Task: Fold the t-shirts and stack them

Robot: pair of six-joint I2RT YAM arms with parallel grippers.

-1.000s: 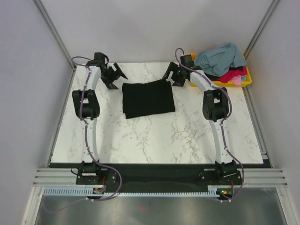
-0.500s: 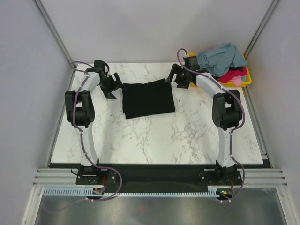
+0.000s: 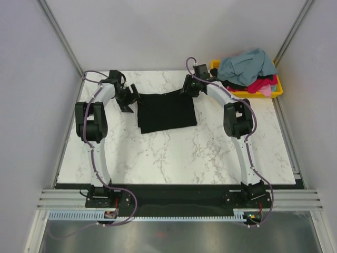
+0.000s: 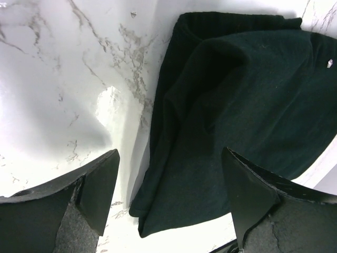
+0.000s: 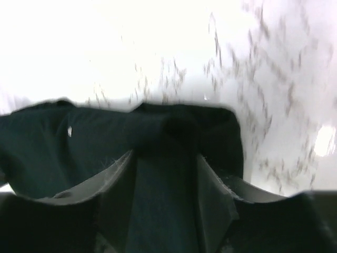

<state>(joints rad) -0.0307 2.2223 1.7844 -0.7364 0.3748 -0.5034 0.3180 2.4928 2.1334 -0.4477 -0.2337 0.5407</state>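
The black t-shirt (image 3: 166,110) lies folded into a rectangle on the marble table, towards the back. My left gripper (image 3: 128,97) is open just off its back left corner; in the left wrist view the gripper (image 4: 168,197) straddles a corner of the shirt (image 4: 237,95) from above, not touching it. My right gripper (image 3: 189,87) is at the back right corner. In the right wrist view its jaws (image 5: 164,179) stand close together with a ridge of black cloth (image 5: 179,132) between them. A small light mark (image 5: 69,132) shows on the shirt.
A yellow bin (image 3: 277,90) at the table's back right corner holds a grey-blue shirt (image 3: 245,66), a magenta-red one (image 3: 261,84) and a pink one (image 3: 267,90). Grey walls enclose the table (image 3: 174,158) on three sides.
My right gripper has moved left from beside the bin onto the shirt's back right corner and closed in on the cloth. My left gripper has shifted slightly towards the shirt's back left corner.
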